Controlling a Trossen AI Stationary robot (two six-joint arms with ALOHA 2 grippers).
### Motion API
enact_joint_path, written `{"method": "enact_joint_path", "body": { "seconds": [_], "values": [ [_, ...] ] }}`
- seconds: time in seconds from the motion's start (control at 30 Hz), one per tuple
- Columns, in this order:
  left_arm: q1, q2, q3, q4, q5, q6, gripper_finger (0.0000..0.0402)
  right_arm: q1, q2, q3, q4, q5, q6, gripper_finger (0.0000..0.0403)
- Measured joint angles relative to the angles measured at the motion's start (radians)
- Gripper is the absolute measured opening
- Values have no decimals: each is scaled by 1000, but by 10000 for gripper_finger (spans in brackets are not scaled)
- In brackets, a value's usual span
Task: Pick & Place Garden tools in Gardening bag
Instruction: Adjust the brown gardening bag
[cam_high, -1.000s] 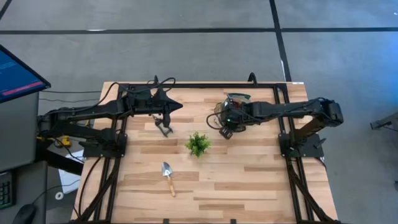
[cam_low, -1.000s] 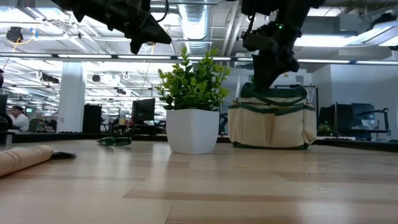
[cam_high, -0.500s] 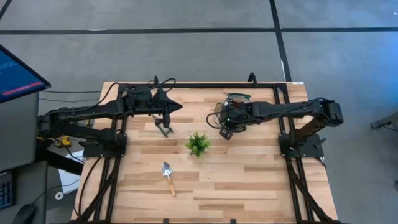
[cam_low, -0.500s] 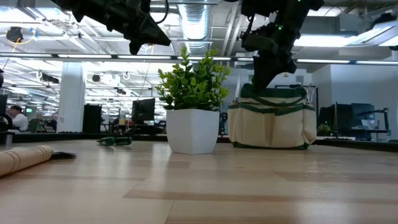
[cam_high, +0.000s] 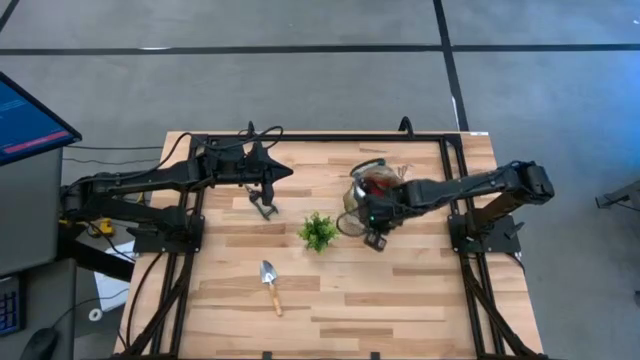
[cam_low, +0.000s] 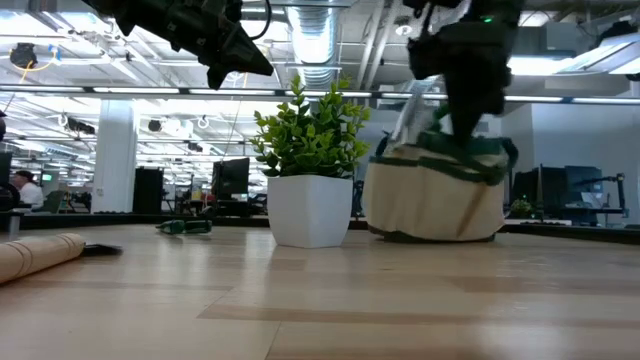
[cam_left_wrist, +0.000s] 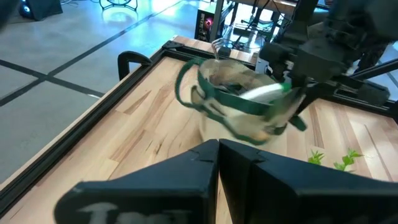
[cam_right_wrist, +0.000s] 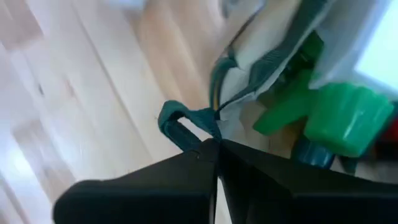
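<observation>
The right gripper (cam_high: 375, 238) is pinched shut on the dark green rim of the bag (cam_high: 372, 188), probably to drag or steady it, and the soft beige fabric slumps sideways. A green spray bottle (cam_right_wrist: 339, 118) pokes out inside. The leafy plant (cam_high: 319, 231) sits at the bag's 8 o'clock. A wooden-handled trowel (cam_high: 270, 284) lies loose at the plant's 7 o'clock. The left gripper (cam_high: 283, 172), fingers closed and empty, hangs over the shears (cam_high: 263, 205).

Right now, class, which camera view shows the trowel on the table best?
The high view: the trowel lies whole on bare wood, blade and handle both plain. The low view shows only the wooden handle and a dark bit of blade at its left edge; neither wrist view shows it.
</observation>
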Motion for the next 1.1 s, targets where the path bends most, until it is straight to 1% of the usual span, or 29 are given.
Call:
{"method": "enact_joint_path", "body": {
  "seconds": [0.23, 0.43, 0.6, 0.73, 0.83, 1.1],
  "values": [
    [0, 0, 0, 0, 0, 0, 1, 120, 0, 0, -171, -18, 96, 1],
    [0, 0, 0, 0, 0, 0, 1, 180, -10, 1, -281, -15, 165, 0],
    [0, 0, 0, 0, 0, -1, 1, 199, -40, 1, -363, 2, 190, 0],
    [0, 0, 0, -1, 0, -2, 1, 190, -99, 0, -412, 55, 224, 0],
    [0, 0, 0, -2, 0, -2, 1, 173, -154, 0, -417, 88, 258, 0],
    [0, 0, 0, -5, 0, -2, 1, 168, -266, 0, -412, 90, 314, 11]
  ]
}}
